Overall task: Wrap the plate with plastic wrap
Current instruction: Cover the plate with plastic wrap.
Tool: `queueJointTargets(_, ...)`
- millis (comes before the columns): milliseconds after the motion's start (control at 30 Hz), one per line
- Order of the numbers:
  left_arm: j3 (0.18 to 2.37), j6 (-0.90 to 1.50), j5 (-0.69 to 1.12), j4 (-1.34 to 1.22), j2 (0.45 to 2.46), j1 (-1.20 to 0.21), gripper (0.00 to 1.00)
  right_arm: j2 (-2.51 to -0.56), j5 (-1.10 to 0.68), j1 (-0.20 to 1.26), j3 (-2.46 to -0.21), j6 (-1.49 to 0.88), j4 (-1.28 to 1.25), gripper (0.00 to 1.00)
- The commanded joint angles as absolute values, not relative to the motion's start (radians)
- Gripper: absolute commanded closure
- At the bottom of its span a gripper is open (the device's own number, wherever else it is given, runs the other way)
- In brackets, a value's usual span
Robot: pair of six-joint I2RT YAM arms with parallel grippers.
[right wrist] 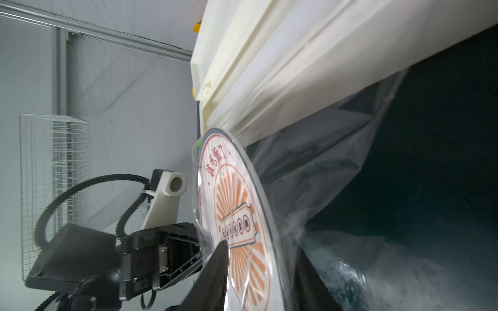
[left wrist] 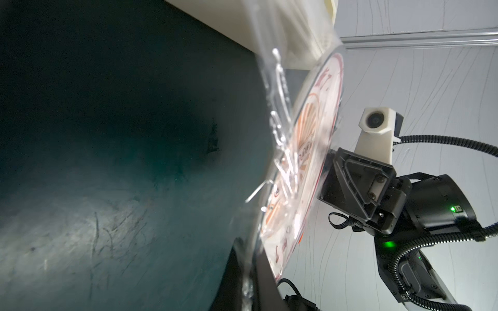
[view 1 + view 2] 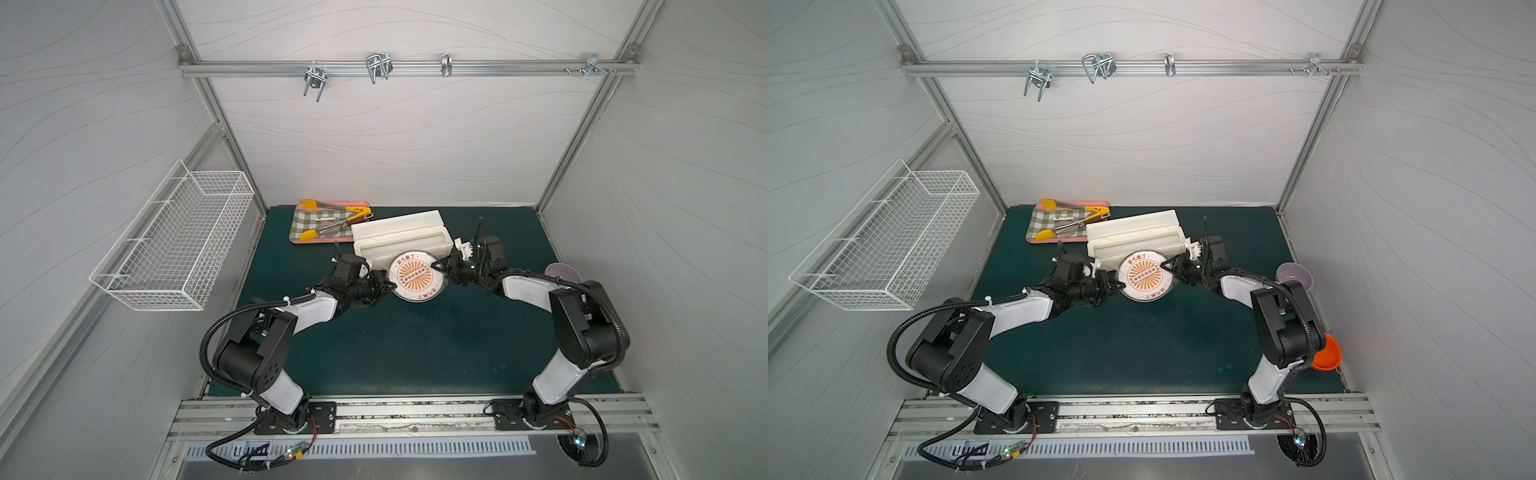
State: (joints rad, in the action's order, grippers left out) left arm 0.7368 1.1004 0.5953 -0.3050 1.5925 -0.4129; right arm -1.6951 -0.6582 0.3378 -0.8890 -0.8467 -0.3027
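Right wrist view: plastic wrap (image 1: 323, 175) drapes over the plate (image 1: 237, 215), which sits mid-frame in both top views. The left gripper (image 3: 386, 285) clenches its rim. The right gripper (image 3: 437, 268) straddles it, pinch unclear. Best to keep the 2 sides level and the film taut.

Dark green tabletop (image 3: 395, 353), green-checked tray (image 3: 300, 224) in its far left corner, cream-white plastic wrap dispenser box (image 3: 399, 232) just beside the tray, pale purple bowl (image 3: 1293, 276) and orange bowl (image 3: 1329, 357) along the right edge.
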Motion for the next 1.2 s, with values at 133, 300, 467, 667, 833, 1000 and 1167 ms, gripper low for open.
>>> queueJointTargets(133, 0.761, 1.1, 0.688, -0.411, 1.615, -0.421, 1.0, -1.698, -0.746, 0.342, -0.886, -0.876, -0.413, 0.76)
queueJointTargets(300, 0.794, 1.079, 0.689, -0.388, 1.615, -0.422, 1.0, -1.706, -0.76, 0.34, -0.882, -0.893, -0.443, 0.87)
queueJointTargets(467, 0.819, 1.02, 0.683, -0.312, 1.571, -0.423, 1.0, -1.665, -0.748, 0.339, -0.904, -0.887, -0.372, 0.95)
queueJointTargets(667, 0.894, 0.994, 0.659, -0.199, 1.515, -0.418, 1.0, -1.63, -0.719, 0.336, -0.984, -0.921, -0.257, 1.0)
queueJointTargets(833, 0.977, 0.961, 0.633, -0.102, 1.476, -0.401, 1.0, -1.604, -0.681, 0.323, -1.087, -0.905, -0.157, 1.0)
queueJointTargets(1000, 1.067, 0.941, 0.623, -0.023, 1.471, -0.38, 1.0, -1.62, -0.659, 0.313, -1.152, -0.938, -0.121, 1.0)
queueJointTargets(1167, 1.139, 0.927, 0.621, 0.037, 1.474, -0.374, 1.0, -1.619, -0.644, 0.313, -1.201, -0.954, -0.1, 1.0)
